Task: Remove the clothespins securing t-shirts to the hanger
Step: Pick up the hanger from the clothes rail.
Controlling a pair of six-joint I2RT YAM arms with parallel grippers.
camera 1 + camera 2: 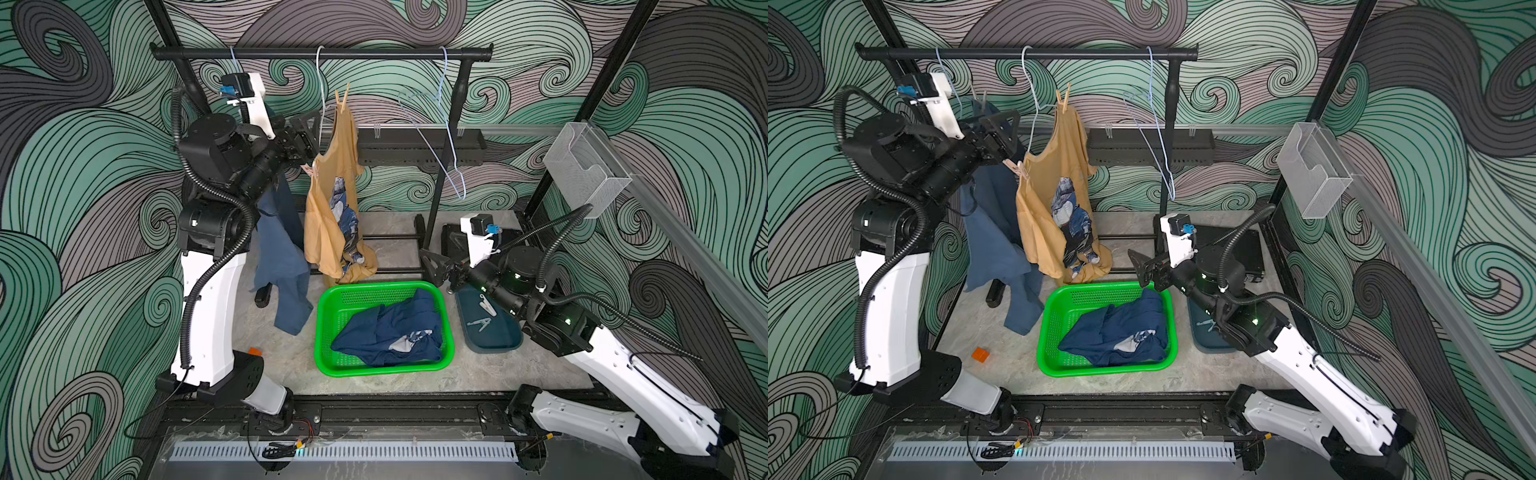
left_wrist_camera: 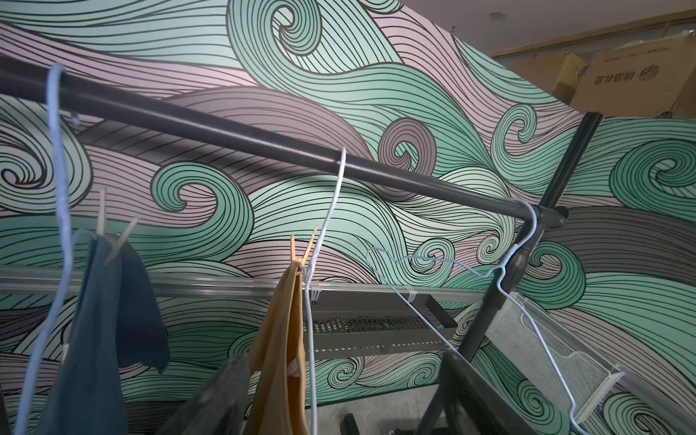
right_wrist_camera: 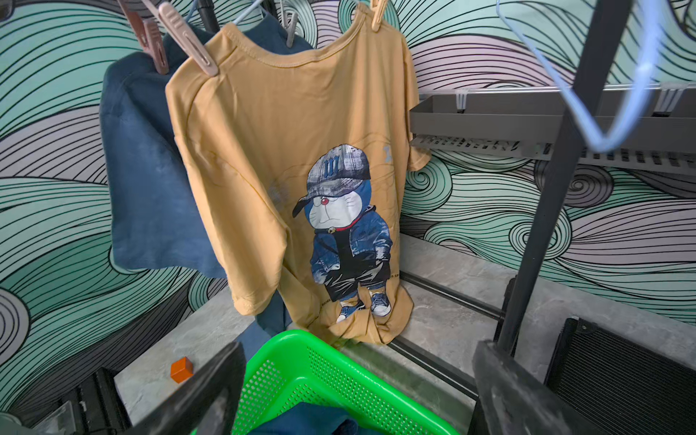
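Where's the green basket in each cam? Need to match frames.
In both top views: centre foreground, green basket, with the navy t-shirt crumpled inside.
Left wrist: not in it; that camera looks up at the rail.
Right wrist: close to the camera, just in front of the hanging shirt's hem.
Shared landmark: the mustard t-shirt, which hangs right behind the basket.
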